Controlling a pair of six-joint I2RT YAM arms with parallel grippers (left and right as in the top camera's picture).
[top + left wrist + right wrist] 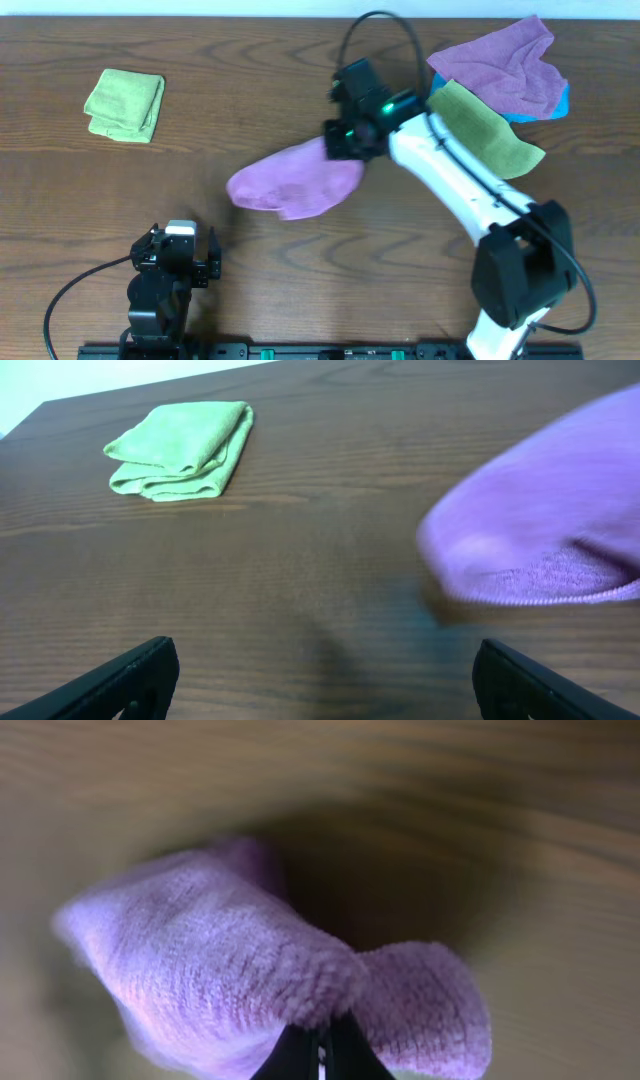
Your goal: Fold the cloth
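The cloth point(295, 180) is a purple-mauve towel hanging bunched over the middle of the table. My right gripper point(345, 140) is shut on its right end and holds it up; the wrist view shows the cloth point(230, 970) draped from my pinched fingertips point(320, 1040). The cloth also shows blurred at the right of the left wrist view point(550, 530). My left gripper point(320, 675) is open and empty, low near the table's front left point(175, 255), apart from the cloth.
A folded yellow-green cloth point(125, 104) lies at the back left, also in the left wrist view point(180, 450). At the back right are a rumpled purple cloth point(500, 65), a flat yellow-green cloth point(490, 130) and a blue cloth's edge point(555, 105).
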